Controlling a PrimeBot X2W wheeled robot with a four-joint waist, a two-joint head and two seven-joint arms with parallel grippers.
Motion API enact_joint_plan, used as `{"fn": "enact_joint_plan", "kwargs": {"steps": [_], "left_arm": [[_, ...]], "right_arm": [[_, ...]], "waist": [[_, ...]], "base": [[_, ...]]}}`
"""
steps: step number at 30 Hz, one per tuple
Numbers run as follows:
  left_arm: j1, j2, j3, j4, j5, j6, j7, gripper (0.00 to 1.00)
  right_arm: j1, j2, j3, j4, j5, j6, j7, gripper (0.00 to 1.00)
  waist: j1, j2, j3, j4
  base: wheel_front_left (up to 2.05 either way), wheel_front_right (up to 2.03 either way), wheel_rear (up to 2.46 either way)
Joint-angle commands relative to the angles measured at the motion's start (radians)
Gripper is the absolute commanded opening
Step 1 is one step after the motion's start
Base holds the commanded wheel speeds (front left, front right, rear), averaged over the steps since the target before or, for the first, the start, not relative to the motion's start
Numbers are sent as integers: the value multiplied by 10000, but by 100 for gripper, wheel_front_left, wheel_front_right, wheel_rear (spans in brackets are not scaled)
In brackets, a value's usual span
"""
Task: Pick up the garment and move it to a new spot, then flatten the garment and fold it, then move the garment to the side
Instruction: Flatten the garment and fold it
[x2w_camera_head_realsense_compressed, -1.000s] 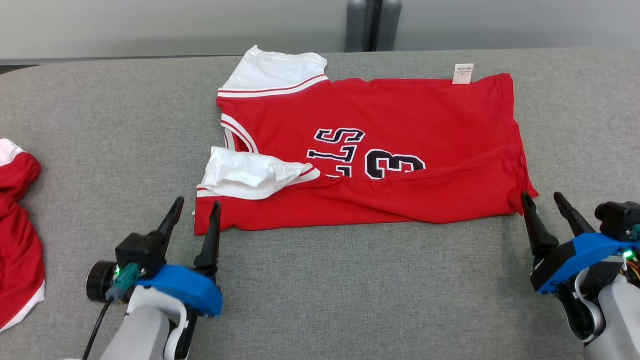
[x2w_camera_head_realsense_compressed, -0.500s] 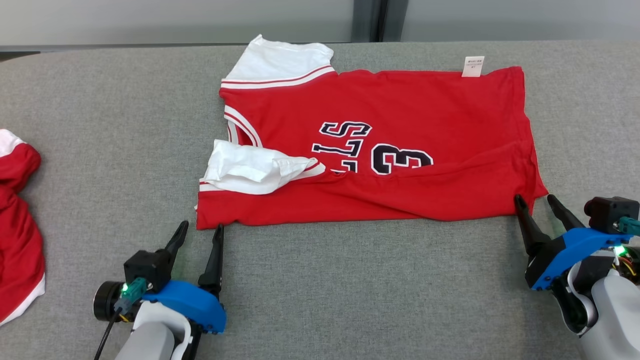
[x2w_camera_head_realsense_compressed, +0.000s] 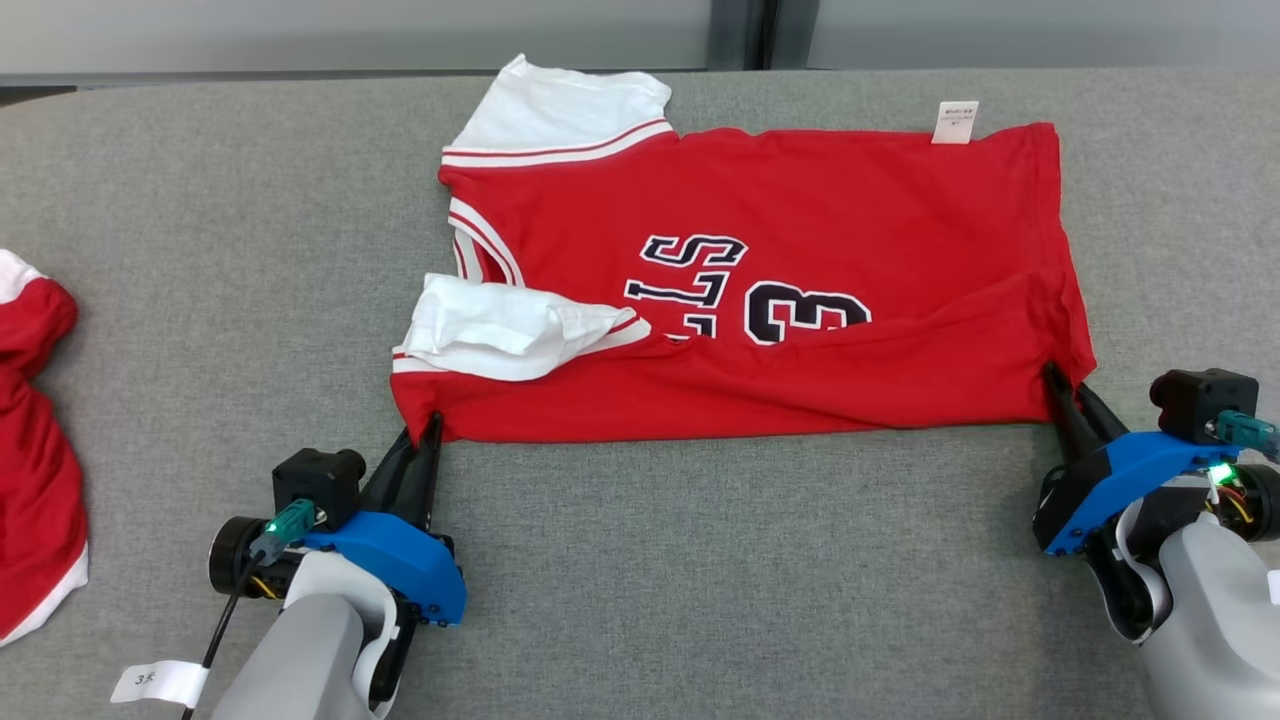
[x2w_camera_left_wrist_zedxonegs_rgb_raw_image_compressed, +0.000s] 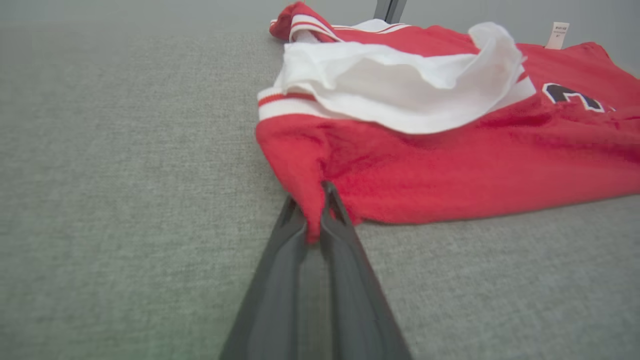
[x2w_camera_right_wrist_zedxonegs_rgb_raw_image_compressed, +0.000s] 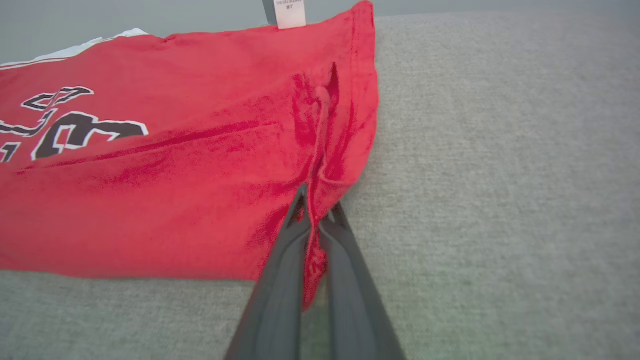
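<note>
The red shirt (x2w_camera_head_realsense_compressed: 760, 300) lies flat in the middle of the grey table (x2w_camera_head_realsense_compressed: 700, 560). It has white sleeves (x2w_camera_head_realsense_compressed: 500, 335), and its near edge is folded up. The left gripper (x2w_camera_head_realsense_compressed: 425, 432) pinches the near left corner and the right gripper (x2w_camera_head_realsense_compressed: 1068, 390) pinches the near right corner. Up close, the wrist views show red cloth squeezed between the fingers. The head view shows another red cloth (x2w_camera_head_realsense_compressed: 35, 480) far left, cut off at the edge. The fold hides part of the dark numbers.

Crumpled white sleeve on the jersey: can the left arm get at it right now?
Probably, but not freely: the left gripper is shut on a corner of the jersey. The white sleeve lies just beyond, nothing between, so it must let go first.
</note>
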Motion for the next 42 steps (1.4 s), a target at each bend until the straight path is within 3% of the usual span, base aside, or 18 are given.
{"fn": "enact_joint_plan", "kwargs": {"steps": [1,6,13,26,27,28,29,42], "left_arm": [[-58,47,69,45,-102,-31,-36,0],[416,183,346,-495,-54,-4,-89,0],[2244,249,891,-2247,132,476,-87,0],[5007,341,976,-4516,50,1200,168,0],[5048,340,949,-4576,55,1219,219,43],[5047,334,909,-4620,93,1273,243,100],[5025,297,893,-4698,100,1276,204,100],[4442,146,1717,-5741,818,1772,-86,100]], "right_arm": [[-25,-37,46,18,105,1,-109,0],[415,-82,191,-116,456,-1,-509,0],[1707,-167,263,-1045,936,-1,-587,0],[4700,261,-750,-3881,832,-1,888,0],[4795,291,-863,-4023,741,-1,989,37],[4877,340,-974,-4144,668,-1,1064,73],[4941,424,-1065,-4207,608,-1,1133,100],[4270,818,-1367,-4947,-801,1,144,100]], "waist": [[0,0,-83,-28],[0,0,-584,-39],[0,0,-1331,-11],[0,0,-1827,-8],[0,0,-1826,-2],[0,0,-1827,4],[0,0,-1828,9],[0,0,-1908,-86]], "base": [[0,0,0],[0,0,0],[0,0,0],[0,0,0],[0,0,0],[0,0,0],[0,0,0],[0,0,0]]}}
